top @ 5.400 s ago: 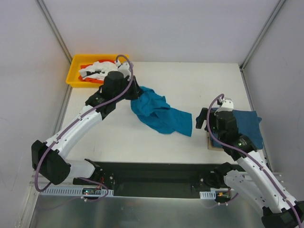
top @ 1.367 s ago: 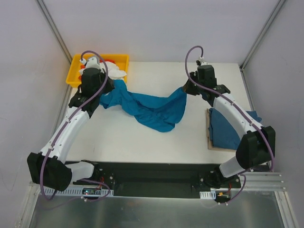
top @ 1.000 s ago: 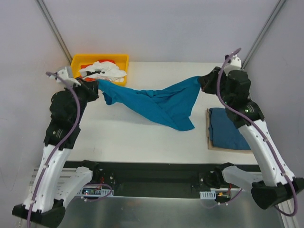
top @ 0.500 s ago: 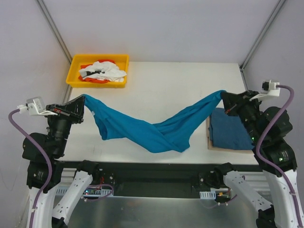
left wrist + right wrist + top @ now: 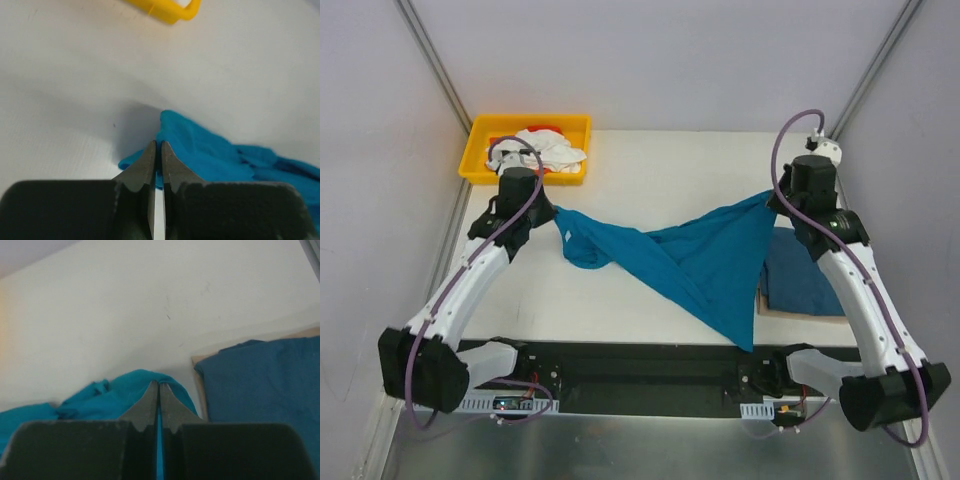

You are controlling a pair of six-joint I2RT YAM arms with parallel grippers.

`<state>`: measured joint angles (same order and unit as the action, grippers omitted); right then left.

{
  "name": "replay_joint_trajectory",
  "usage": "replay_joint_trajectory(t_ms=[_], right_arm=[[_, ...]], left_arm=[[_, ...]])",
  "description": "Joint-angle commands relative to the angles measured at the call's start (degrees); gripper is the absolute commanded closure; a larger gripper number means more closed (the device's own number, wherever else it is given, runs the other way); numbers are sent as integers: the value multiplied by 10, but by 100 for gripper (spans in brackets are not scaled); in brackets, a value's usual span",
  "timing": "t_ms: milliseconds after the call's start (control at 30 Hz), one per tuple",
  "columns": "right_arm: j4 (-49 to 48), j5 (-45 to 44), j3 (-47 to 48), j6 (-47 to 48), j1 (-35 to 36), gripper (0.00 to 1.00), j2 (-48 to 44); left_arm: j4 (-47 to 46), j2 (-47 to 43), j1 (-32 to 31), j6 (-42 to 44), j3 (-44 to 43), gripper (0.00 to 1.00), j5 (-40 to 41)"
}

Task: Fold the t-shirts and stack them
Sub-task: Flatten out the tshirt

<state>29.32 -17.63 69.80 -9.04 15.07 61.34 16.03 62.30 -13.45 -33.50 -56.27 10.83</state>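
A teal-blue t-shirt (image 5: 690,260) is stretched between both arms over the middle of the table, and one corner hangs down toward the near edge. My left gripper (image 5: 558,218) is shut on its left end (image 5: 200,152). At the shirt's right end (image 5: 125,390) my right gripper (image 5: 772,196) is shut on the cloth. A second t-shirt (image 5: 805,275), darker blue and folded, lies on a brown board (image 5: 198,371) at the right, also seen in the right wrist view (image 5: 265,385).
A yellow bin (image 5: 480,150) with white and orange cloth stands at the back left corner; its corner shows in the left wrist view (image 5: 165,7). Frame posts rise at both back corners. A black rail runs along the near edge.
Both arms have swung back over the table from their raised, spread pose, and the shirt has come down with them. Its free corner has swung toward the near edge.
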Motion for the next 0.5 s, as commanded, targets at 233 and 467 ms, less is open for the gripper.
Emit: replay_joint_trajectory(t_ms=[233,467], right_arm=[[-31,-6,11,2,-49,99,101],[-30,-8,17,15,-50,100,59]], left_arm=[[0,121,48,-2,-24,100,-4],[1,39,65,-8,5,100,7]])
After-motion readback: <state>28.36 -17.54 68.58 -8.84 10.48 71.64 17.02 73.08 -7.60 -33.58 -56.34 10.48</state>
